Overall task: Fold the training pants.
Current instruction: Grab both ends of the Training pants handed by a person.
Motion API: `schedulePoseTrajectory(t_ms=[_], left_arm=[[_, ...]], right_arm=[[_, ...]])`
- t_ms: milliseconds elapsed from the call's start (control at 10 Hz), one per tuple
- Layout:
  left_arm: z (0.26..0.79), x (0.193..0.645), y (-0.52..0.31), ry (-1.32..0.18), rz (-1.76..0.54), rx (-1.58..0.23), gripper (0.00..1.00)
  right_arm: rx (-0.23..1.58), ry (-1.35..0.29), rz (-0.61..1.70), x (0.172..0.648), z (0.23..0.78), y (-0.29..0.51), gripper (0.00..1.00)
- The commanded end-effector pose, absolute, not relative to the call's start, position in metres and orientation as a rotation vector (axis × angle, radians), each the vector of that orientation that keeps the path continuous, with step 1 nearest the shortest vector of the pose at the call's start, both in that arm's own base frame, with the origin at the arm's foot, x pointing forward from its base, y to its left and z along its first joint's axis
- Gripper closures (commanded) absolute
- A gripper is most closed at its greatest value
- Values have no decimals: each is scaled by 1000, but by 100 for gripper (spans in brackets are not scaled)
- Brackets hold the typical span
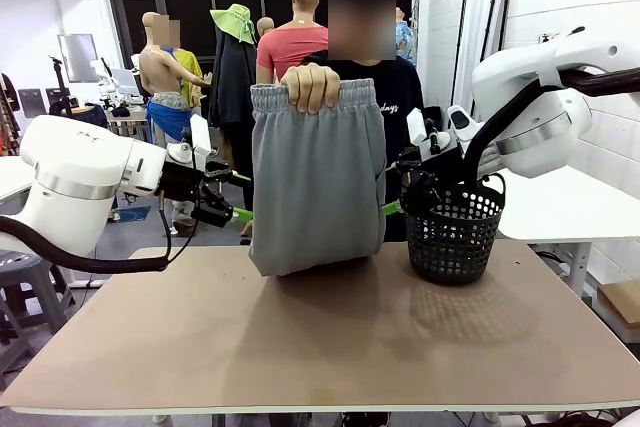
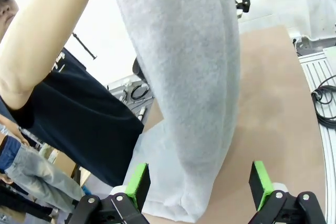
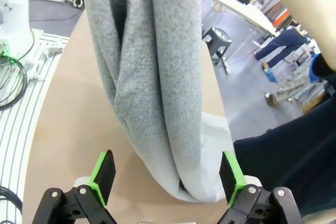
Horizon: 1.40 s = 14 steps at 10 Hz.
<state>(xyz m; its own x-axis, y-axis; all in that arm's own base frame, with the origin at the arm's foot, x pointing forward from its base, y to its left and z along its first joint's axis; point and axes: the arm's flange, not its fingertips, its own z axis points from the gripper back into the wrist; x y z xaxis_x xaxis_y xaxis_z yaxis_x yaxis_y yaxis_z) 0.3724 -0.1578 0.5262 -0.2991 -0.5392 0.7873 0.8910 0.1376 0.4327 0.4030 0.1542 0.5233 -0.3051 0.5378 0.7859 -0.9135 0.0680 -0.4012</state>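
The training pants [image 1: 315, 187], light grey with a gathered waistband, hang doubled over from a person's hand [image 1: 311, 85] at the far middle of the table, their lower fold clear of the tabletop. My left gripper [image 1: 240, 196] stands open at the pants' left edge. In the left wrist view the grey cloth [image 2: 184, 77] hangs between the spread green pads of the left gripper [image 2: 199, 182]. My right gripper [image 1: 395, 192] is open at the pants' right edge. The right wrist view shows the folded cloth [image 3: 152, 66] reaching down between the fingers of the right gripper [image 3: 168, 174].
A black mesh basket [image 1: 452, 227] stands on the brown table [image 1: 330, 337] just right of the pants, beside the right arm. The person stands behind the table's far edge, with an arm [image 2: 47, 35] reaching over the cloth.
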Motion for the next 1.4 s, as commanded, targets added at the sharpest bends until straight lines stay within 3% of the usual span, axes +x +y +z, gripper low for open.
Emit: schedulePoseTrajectory(t_ms=[0, 900, 1300], left_arm=[[523, 384, -162, -1217, -1513, -428, 0], [545, 366, -186, -1301, -1430, -657, 0], [557, 357, -194, -1326, -1413, -755, 0]], right_arm=[[509, -1219, 1549, 409, 521, 156, 0], [656, -1311, 1591, 400, 541, 174, 0], [815, -1338, 1585, 396, 546, 181, 0]])
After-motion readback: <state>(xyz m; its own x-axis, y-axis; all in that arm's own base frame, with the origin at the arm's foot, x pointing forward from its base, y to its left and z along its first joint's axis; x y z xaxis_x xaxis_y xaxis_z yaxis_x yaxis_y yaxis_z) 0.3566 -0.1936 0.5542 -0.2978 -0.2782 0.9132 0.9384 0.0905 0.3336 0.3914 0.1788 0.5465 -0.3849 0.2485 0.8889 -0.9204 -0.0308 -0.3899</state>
